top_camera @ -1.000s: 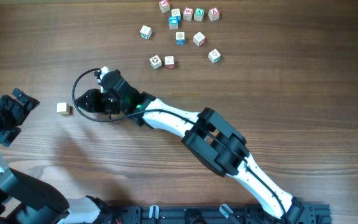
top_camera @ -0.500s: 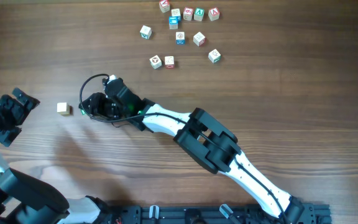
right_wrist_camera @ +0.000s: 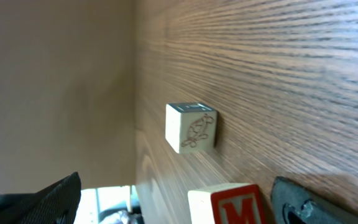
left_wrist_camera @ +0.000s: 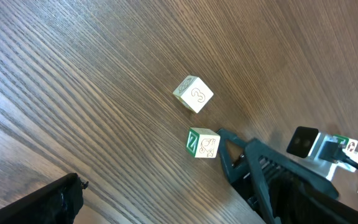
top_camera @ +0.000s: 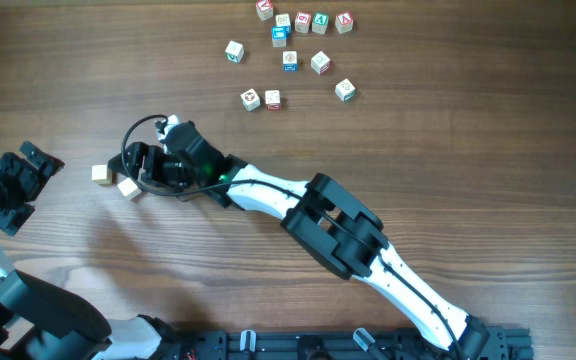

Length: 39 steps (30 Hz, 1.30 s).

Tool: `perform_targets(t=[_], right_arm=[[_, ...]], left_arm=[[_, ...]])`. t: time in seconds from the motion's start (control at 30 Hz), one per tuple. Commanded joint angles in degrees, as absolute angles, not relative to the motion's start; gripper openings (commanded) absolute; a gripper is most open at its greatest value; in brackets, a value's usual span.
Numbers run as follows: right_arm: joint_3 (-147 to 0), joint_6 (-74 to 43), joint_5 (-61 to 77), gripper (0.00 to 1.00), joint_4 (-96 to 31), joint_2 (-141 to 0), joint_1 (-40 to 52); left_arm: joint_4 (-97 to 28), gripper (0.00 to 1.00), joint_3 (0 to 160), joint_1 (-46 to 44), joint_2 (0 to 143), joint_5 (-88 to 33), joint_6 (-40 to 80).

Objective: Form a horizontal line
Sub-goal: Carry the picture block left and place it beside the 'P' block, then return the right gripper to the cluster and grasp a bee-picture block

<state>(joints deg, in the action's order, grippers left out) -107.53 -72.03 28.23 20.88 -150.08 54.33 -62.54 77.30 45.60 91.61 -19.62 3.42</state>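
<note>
— Just beside the first cube (top_camera: 100,174), that's where the horizontal line (left_wrist_camera: 193,94) is being started?
— Looks so, though it's barely a line yet. Only a second cube (top_camera: 127,188) lies near the first cube, not touching it, with a strip of bare table (top_camera: 448,150) showing between them.
— Is the right gripper (top_camera: 134,170) holding that one?
— No, its fingers stand wide apart. The second cube sits free on the wood between them, close to one fingertip (left_wrist_camera: 229,152). I'd say the arm (top_camera: 348,235) reaches out this far so the block ends up next to the first cube, not among the loose letter cubes (top_camera: 290,40), which lie well apart from the first cube.
— And the left gripper (top_camera: 28,185)?
— Spread open too, empty, hanging on the other side of the first cube, probably just out of the way.
— Which way does the row run?
— Slanted: from the first cube to the second the axis cuts across the wood grain, and the second cube sits twisted against the first. To my eye the long axis wants to follow the grain
</note>
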Motion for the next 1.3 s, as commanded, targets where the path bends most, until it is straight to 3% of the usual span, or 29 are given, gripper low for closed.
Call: perform_targets(t=[0.0,0.17,0.43,0.93,1.27], right_arm=[[-108.22,-61.32,30.98,0.99,12.32,-150.23,51.51],[-108.57,-49.15,30.39,0.99,-4.8,-145.32,48.12],[-108.57,-42.96,15.92,1.0,-28.64,-134.19,43.55],[-109.45,-27.31,5.43,0.99,-32.99,-128.38,34.85],[-109.45,-27.22,-3.38,0.99,-28.08,-128.42,31.11]], left_arm=[[-62.54,1.0,76.86,45.76,91.92,-20.58,3.95],[-62.52,1.0,76.86,45.76,91.92,-20.58,3.95],[-62.52,1.0,76.86,45.76,91.92,-20.51,3.9],[-62.11,1.0,76.88,45.76,91.92,-22.04,3.95],[-62.13,1.0,76.86,45.76,91.92,-23.14,3.95]])
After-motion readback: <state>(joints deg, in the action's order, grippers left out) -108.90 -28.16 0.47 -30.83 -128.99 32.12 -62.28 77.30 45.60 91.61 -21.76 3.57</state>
